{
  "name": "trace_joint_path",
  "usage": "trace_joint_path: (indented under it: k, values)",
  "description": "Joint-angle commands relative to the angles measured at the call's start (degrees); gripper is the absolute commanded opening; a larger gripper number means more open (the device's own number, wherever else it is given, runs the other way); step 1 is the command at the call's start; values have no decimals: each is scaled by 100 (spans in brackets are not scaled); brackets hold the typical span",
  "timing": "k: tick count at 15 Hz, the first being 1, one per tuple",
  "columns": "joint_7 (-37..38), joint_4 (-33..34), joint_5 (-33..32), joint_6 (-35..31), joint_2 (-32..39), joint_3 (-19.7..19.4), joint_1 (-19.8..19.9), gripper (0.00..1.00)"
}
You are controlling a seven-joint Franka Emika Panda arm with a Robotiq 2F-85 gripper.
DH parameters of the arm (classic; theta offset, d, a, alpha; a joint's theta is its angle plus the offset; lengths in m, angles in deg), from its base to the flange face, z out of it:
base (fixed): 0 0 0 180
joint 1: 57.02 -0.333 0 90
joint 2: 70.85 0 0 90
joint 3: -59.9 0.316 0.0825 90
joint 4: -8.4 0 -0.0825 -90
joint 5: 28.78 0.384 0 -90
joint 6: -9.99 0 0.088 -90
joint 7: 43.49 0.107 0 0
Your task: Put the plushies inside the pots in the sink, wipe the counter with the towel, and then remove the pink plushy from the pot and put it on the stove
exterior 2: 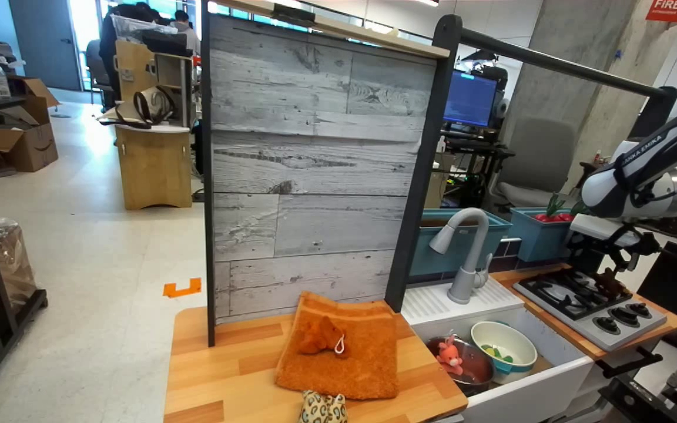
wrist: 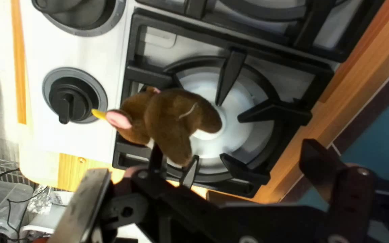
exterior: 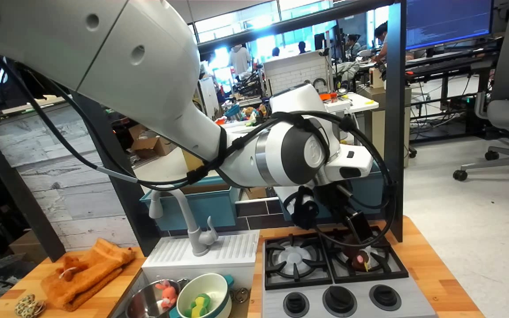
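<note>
1. The jaws are spread wide, released.
2. Below them, the brown plushy [wrist: 174, 118] is laid on the stove [wrist: 79, 141].
3. In the sink [exterior 2: 538, 402], the pink plushy [exterior 2: 449, 355] is held in the grey pot [exterior 2: 481, 367], the green plushy [exterior 2: 497, 353] in the white pot [exterior 2: 518, 338].
4. On the desk [exterior 2: 244, 364], the towel [exterior 2: 368, 376] is topped by an orange toy [exterior 2: 318, 336].

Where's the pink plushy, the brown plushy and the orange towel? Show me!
Pink plushy [exterior 2: 449, 356]: in an exterior view, on its middle.
Brown plushy [wrist: 167, 118]: in the wrist view, on its brown body.
Orange towel [exterior 2: 369, 359]: in an exterior view, on bare cloth.
</note>
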Motion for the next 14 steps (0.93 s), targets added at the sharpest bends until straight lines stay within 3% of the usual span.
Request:
trace_joint_path:
  k: [1, 9, 14]
  values:
    - [84, -359, -41, 434, -311, -61, -204, 100]
    - [193, -670, -30, 928, -387, -166, -398, 100]
    - [221, -1308, -48, 596, -628, -422, -594, 100]
